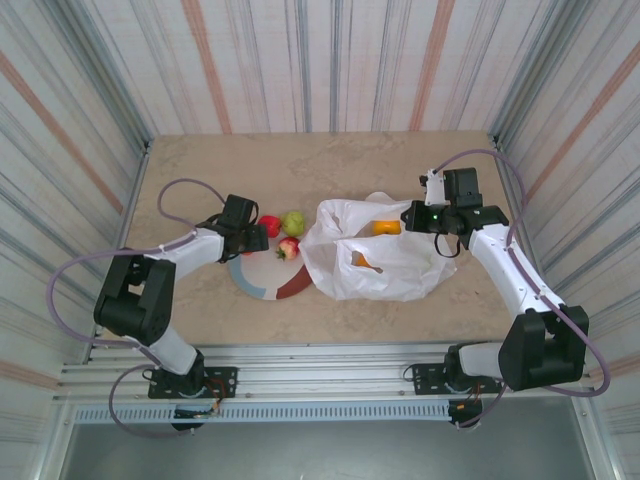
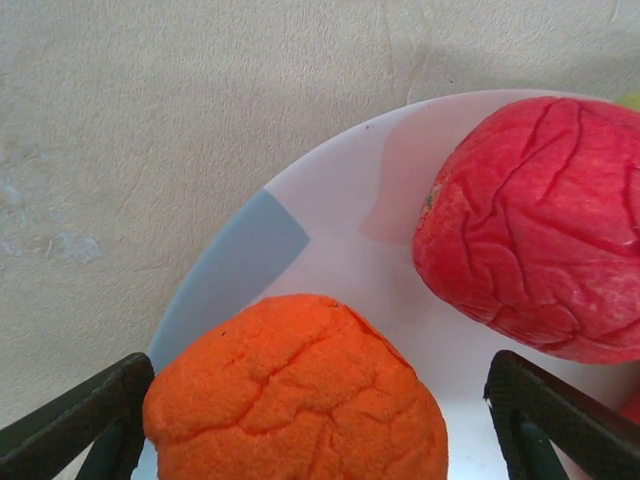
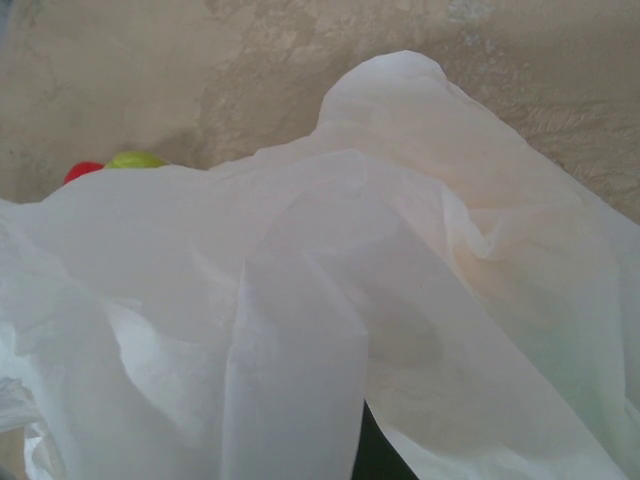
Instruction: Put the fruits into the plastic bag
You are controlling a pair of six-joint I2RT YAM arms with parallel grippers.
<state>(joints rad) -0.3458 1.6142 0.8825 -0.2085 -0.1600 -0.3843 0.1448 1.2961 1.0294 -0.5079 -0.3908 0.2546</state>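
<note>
Left gripper (image 2: 318,368) hangs over the plate (image 2: 235,255), its fingers spread wide either side of an orange fruit (image 2: 295,400) lying on it, with a red fruit (image 2: 540,225) just beside. A green fruit (image 1: 293,222) sits by the plate's far edge. Right gripper (image 1: 413,216) is closed on the rim of the bag (image 1: 385,270), which lies right of the plate with 1 yellow fruit (image 1: 385,227) at its mouth

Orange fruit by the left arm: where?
Left wrist view: orange fruit sits on the plate between the fingers of the open left gripper, red fruit beside it.
</note>
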